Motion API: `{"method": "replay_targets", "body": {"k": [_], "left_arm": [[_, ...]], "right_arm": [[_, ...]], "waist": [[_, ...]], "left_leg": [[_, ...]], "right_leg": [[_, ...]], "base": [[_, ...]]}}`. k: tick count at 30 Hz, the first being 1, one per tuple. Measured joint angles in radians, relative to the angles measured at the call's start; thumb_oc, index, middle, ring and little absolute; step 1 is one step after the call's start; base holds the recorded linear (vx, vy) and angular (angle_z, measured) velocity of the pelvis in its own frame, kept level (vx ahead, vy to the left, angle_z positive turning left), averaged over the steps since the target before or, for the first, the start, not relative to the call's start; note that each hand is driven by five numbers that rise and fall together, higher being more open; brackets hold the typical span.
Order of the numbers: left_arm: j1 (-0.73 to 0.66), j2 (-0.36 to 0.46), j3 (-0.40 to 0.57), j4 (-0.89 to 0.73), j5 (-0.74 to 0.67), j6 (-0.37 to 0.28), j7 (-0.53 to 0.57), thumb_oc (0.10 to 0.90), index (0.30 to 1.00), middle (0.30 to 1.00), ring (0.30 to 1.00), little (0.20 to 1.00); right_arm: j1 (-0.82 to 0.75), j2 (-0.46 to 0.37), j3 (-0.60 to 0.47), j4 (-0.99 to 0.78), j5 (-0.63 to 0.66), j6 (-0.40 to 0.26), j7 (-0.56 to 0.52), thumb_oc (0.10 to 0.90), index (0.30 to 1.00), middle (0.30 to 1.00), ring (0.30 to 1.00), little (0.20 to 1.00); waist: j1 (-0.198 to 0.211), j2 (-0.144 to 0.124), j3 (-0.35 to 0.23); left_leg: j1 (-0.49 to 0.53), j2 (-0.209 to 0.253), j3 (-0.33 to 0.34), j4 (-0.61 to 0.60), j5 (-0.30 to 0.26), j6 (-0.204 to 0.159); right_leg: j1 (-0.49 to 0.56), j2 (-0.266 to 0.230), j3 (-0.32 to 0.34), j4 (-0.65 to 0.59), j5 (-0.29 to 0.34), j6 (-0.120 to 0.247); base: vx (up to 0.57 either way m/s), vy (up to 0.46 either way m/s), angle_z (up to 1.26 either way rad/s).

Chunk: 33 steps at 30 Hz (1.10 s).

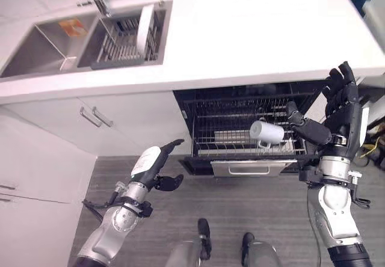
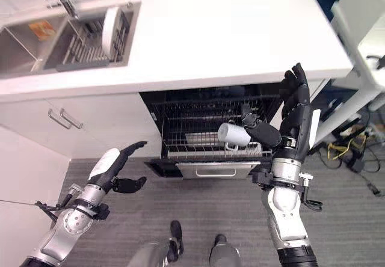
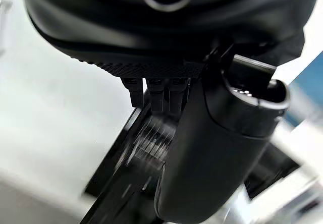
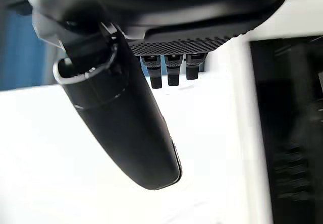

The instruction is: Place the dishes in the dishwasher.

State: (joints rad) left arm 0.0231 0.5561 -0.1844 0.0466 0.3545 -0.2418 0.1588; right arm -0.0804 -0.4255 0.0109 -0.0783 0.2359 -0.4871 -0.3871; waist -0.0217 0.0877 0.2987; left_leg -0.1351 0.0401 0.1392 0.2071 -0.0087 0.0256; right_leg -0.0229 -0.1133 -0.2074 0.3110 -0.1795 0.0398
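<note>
Because the dishes have to end up below it, the long white worktop (image 1: 240, 32) matters mostly as the roof over the open dishwasher (image 1: 243, 122), whose dark cavity gapes under the worktop's front edge towards its right end. Its black wire rack (image 1: 240, 136) is drawn out over the grey wood-look floor (image 1: 252, 207), so that things can be lowered in from above. Set into the worktop's far left corner, the stainless steel double sink (image 1: 42, 47) carries a dark wire drainer (image 1: 120, 44) in its right basin, and a round white plate (image 1: 144, 26) stands on edge there, propped by the drainer's wires; judging by the task, it still waits to be moved.

Inside the rack, a white ceramic mug (image 1: 266, 132) lies on its side near the right end, with a pale flat panel of the dishwasher showing through the wires just beside it.

Just right of the mug, the right robot hand (image 1: 340, 107) is raised beside the dishwasher with fingers straight and spread, thumb pointing towards the mug but apart from it, holding nothing. Lower left, over the floor before the white cupboard doors (image 1: 120, 122), the left robot hand (image 1: 151, 166) hangs with fingers relaxed and likewise empty.
</note>
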Motion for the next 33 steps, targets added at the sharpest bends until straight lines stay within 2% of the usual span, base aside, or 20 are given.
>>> {"method": "replay_targets", "body": {"k": [4,8,10,11,13,14,15,16,17,19,20,21,22,23,25,27,30,31,32,33], "left_arm": [[-0.014,-0.002,0.047,0.016,-0.078,-0.083,0.114,0.800,0.900,0.900,0.900,0.900],[-0.006,-0.047,0.121,0.030,-0.145,-0.119,0.191,0.800,0.900,0.900,0.900,0.900],[0.012,-0.051,0.161,0.011,-0.156,-0.121,0.207,0.800,0.900,0.900,0.900,0.900],[0.038,-0.051,0.194,-0.005,-0.159,-0.122,0.209,0.800,0.900,0.900,0.900,0.900],[0.082,-0.056,0.233,-0.016,-0.202,-0.122,0.218,0.800,0.900,0.900,0.900,0.900],[0.095,-0.063,0.241,-0.017,-0.238,-0.122,0.225,0.800,0.900,0.900,0.900,0.900],[0.107,-0.069,0.250,-0.018,-0.259,-0.122,0.225,0.800,0.900,0.900,0.900,0.900],[0.124,-0.079,0.254,-0.018,-0.278,-0.123,0.230,0.800,0.900,0.900,0.900,0.900],[0.131,-0.093,0.255,-0.017,-0.286,-0.124,0.230,0.800,0.900,0.900,0.900,0.900],[0.129,-0.129,0.258,-0.018,-0.339,-0.141,0.227,0.800,0.900,0.900,0.900,0.900],[0.134,-0.135,0.258,-0.018,-0.354,-0.145,0.226,0.800,0.900,0.900,0.900,0.900],[0.134,-0.140,0.251,-0.020,-0.380,-0.146,0.217,0.800,0.900,0.900,0.900,0.900],[0.134,-0.146,0.248,-0.035,-0.390,-0.150,0.208,0.800,0.900,0.900,0.900,0.900],[0.125,-0.141,0.250,-0.052,-0.400,-0.166,0.183,0.800,0.900,0.900,0.900,0.900],[0.112,-0.143,0.247,-0.051,-0.431,-0.174,0.152,0.800,0.900,0.900,0.900,0.900],[0.099,-0.147,0.229,-0.049,-0.456,-0.175,0.131,0.800,0.900,0.900,0.900,0.900],[0.059,-0.151,0.206,-0.046,-0.471,-0.181,0.096,0.800,0.900,0.900,0.900,0.900],[0.036,-0.152,0.206,-0.044,-0.487,-0.184,0.070,0.800,0.900,0.900,0.900,0.900],[0.013,-0.148,0.206,-0.046,-0.507,-0.212,0.064,0.800,0.900,0.900,0.900,0.900],[-0.007,-0.147,0.207,-0.041,-0.508,-0.214,0.047,0.800,0.900,0.900,0.900,0.900]], "right_arm": [[-0.001,0.005,0.038,-0.011,-0.072,-0.068,0.010,0.800,0.900,0.900,0.900,0.900],[0.094,0.074,0.022,-0.009,-0.014,-0.079,0.038,0.800,0.900,0.900,0.900,0.900],[0.134,0.096,0.019,-0.009,0.041,-0.077,0.067,0.800,0.900,0.900,0.900,0.900],[0.147,0.097,0.019,-0.009,0.070,-0.070,0.091,0.800,0.900,0.900,0.900,0.900],[0.159,0.094,0.016,-0.009,0.108,-0.068,0.122,0.800,0.900,0.900,0.900,0.900],[0.165,0.092,0.014,-0.008,0.126,-0.068,0.135,0.800,0.900,0.900,0.900,0.900],[0.168,0.092,0.014,-0.008,0.130,-0.068,0.140,0.800,0.900,0.900,0.900,0.900],[0.164,0.079,0.011,-0.007,0.145,-0.069,0.164,0.800,0.900,0.900,0.900,0.900],[0.163,0.069,0.009,-0.003,0.160,-0.069,0.173,0.800,0.900,0.900,0.900,0.900],[0.184,0.059,-0.003,0.004,0.187,-0.069,0.197,0.800,0.900,0.900,0.900,0.900],[0.192,0.058,-0.004,0.004,0.200,-0.070,0.207,0.800,0.900,0.900,0.900,0.900],[0.215,0.052,-0.004,0.004,0.200,-0.073,0.206,0.800,0.900,0.900,0.900,0.900],[0.230,0.056,-0.005,0.005,0.201,-0.073,0.204,0.800,0.900,0.900,0.900,0.900],[0.234,0.069,-0.002,0.009,0.211,-0.073,0.208,0.800,0.900,0.900,0.900,0.900],[0.219,0.085,-0.005,0.011,0.216,-0.075,0.209,0.800,0.900,0.900,0.900,0.900],[0.179,0.093,-0.009,0.011,0.213,-0.075,0.197,0.800,0.900,0.900,0.900,0.900],[0.175,0.046,-0.006,0.011,0.196,-0.073,0.165,0.800,0.900,0.900,0.900,0.900],[0.182,0.031,-0.020,0.011,0.195,-0.071,0.153,0.800,0.900,0.900,0.900,0.900],[0.189,0.018,-0.069,-0.008,0.197,-0.072,0.134,0.800,0.900,0.900,0.900,0.900],[0.191,0.024,-0.098,-0.015,0.198,-0.075,0.129,0.800,0.900,0.900,0.900,0.900]], "waist": [[0.003,-0.044,-0.068],[-0.001,-0.049,-0.134],[-0.003,-0.045,-0.144],[-0.002,-0.046,-0.145],[-0.004,-0.048,-0.146],[-0.006,-0.051,-0.146],[-0.010,-0.057,-0.148],[-0.002,-0.063,-0.149],[0.001,-0.053,-0.148],[0.002,-0.061,-0.149],[0.010,-0.062,-0.149],[0.015,-0.083,-0.145],[0.019,-0.103,-0.136],[0.023,-0.129,-0.120],[0.015,-0.134,-0.109],[-0.005,-0.098,-0.077],[-0.006,-0.055,-0.056],[-0.024,-0.054,-0.054],[-0.044,-0.043,-0.063],[-0.060,-0.040,-0.066]], "left_leg": [[0.002,-0.027,-0.004,0.027,-0.027,0.011],[-0.025,-0.058,-0.005,0.072,-0.067,0.055],[-0.036,-0.066,0.002,0.094,-0.087,0.083],[-0.036,-0.067,0.011,0.093,-0.088,0.086],[-0.036,-0.068,0.008,0.081,-0.078,0.077],[-0.036,-0.072,-0.008,0.074,-0.076,0.075],[-0.036,-0.082,-0.010,0.073,-0.075,0.074],[-0.035,-0.106,-0.005,0.072,-0.072,0.080],[-0.037,-0.114,-0.010,0.064,-0.067,0.073],[-0.034,-0.145,-0.048,0.031,-0.045,0.071],[-0.032,-0.150,-0.047,0.017,-0.037,0.054],[0.001,-0.164,-0.039,-0.027,-0.031,-0.033],[-0.024,-0.153,-0.011,0.060,-0.039,-0.083],[-0.093,-0.128,-0.069,0.264,-0.076,-0.037],[-0.120,-0.046,-0.090,0.285,-0.108,-0.046],[-0.166,0.036,-0.097,0.195,-0.095,-0.070],[-0.263,0.092,-0.172,0.183,-0.069,-0.091],[-0.246,0.117,-0.111,0.185,-0.067,-0.082],[-0.154,0.105,-0.008,0.183,-0.093,-0.042],[-0.128,0.072,-0.001,0.174,-0.047,-0.036]], "right_leg": [[0.012,-0.023,0.004,-0.006,-0.011,0.013],[0.013,-0.044,0.011,-0.007,-0.024,0.010],[0.004,-0.051,0.027,0.019,-0.010,0.038],[-0.021,-0.046,0.034,0.061,-0.012,0.052],[-0.066,0.044,0.078,0.152,-0.051,0.049],[-0.076,0.140,0.150,0.148,-0.067,0.029],[-0.076,0.199,0.176,0.118,-0.070,0.023],[-0.075,0.183,0.124,0.081,-0.071,-0.074],[-0.076,0.178,0.114,0.077,-0.069,-0.085],[-0.089,0.168,0.115,0.098,-0.083,-0.105],[-0.082,0.166,0.097,0.094,-0.084,-0.113],[-0.059,0.160,0.119,0.069,-0.063,-0.162],[-0.040,0.134,0.112,0.043,-0.053,-0.175],[-0.030,0.122,0.109,0.046,-0.057,-0.177],[-0.018,0.119,0.114,0.039,-0.066,-0.168],[0.001,0.114,0.117,0.040,-0.071,-0.155],[0.032,0.087,0.132,0.063,-0.099,-0.099],[0.083,0.052,0.133,0.042,-0.110,-0.058],[0.150,-0.005,0.140,-0.003,-0.118,0.000],[0.178,-0.030,0.142,-0.005,-0.124,0.031]], "base": [[0.00,0.231,0.06],[0.02,0.229,0.08],[0.03,0.104,-0.03],[0.06,0.057,-0.26],[0.09,0.048,-0.05],[0.06,0.023,0.30],[0.02,-0.040,0.31],[0.06,-0.106,0.22],[0.09,-0.132,0.38],[0.18,-0.128,0.49],[0.15,-0.066,0.33],[0.11,0.041,0.26],[0.14,0.107,0.28],[0.23,0.260,0.14],[0.22,0.317,0.09],[0.19,0.331,-0.03],[0.25,0.507,-0.15],[0.37,0.742,-0.21],[0.35,0.645,-0.06],[0.34,0.607,-0.03]]}}
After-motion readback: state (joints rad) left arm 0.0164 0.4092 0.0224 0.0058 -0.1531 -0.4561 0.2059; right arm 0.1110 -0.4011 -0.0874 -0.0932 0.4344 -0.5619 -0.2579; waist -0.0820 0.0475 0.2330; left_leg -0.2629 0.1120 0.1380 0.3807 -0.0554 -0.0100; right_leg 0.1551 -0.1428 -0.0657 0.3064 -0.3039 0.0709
